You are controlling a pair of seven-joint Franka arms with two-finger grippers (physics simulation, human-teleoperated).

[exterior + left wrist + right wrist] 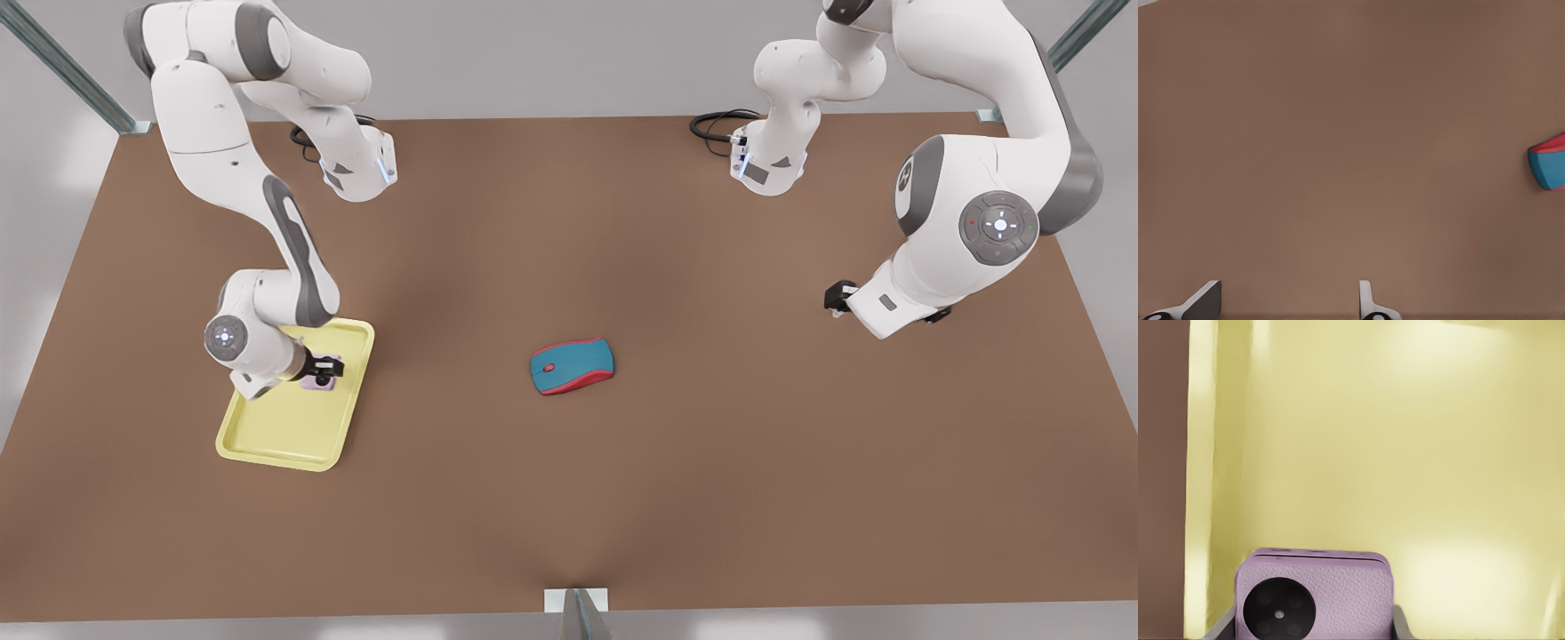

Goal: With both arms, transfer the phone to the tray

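Note:
The pale purple phone [318, 382] sits between the fingers of my right gripper [325, 368], which is shut on it at the front view's left. It hangs low over the far part of the pale yellow tray [284, 436]. In the right wrist view the phone [1338, 593] shows one black camera circle, with the right gripper [1313, 623] pressing both its sides and the tray floor [1405, 453] beyond. My left gripper [837, 298] waits at the front view's right, above bare table. Its fingers [1205, 300] stand apart, so the left gripper [1288, 303] is open with nothing in it.
A teal-and-red computer mouse [572, 365] lies near the middle of the brown table [711, 462]; its end shows in the left wrist view [1548, 163]. Black cables [716, 124] coil at the arm bases along the far edge.

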